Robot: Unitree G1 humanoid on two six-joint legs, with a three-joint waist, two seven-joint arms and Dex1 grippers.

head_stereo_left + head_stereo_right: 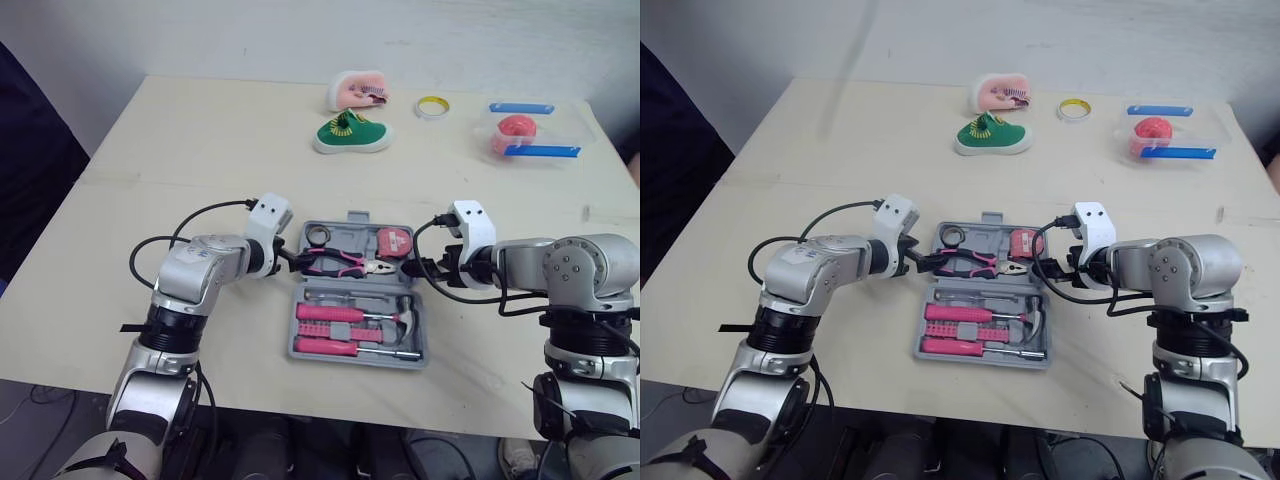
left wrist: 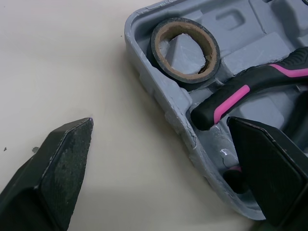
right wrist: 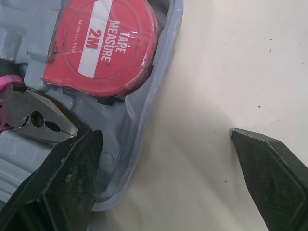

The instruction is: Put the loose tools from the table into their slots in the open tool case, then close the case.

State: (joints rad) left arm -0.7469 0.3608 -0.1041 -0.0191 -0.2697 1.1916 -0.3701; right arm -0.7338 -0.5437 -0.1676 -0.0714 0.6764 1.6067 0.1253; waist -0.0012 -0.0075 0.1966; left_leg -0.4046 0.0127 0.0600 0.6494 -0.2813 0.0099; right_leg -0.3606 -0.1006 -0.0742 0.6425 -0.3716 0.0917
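One table carries everything. One grey case lies open at its 6 o'clock edge, lid half toward 12.

Two claws flank the lid half. The left claw is at the case's 9 o'clock with its fingers spread wide, one over bare table and one over the case's inside. The right claw is at 3 o'clock, also spread, straddling the case wall. Neither grips anything.

One clear box sits at the table's 1 o'clock, and two shoes at 12: a green shoe and, beyond it, a pink shoe.

In the lid half lie one pair of pliers, one red tape measure at their 2 o'clock, and one roll at their 10. In the near half lie two pink-handled tools, side by side.

One yellow ring lies between the shoes and the box.
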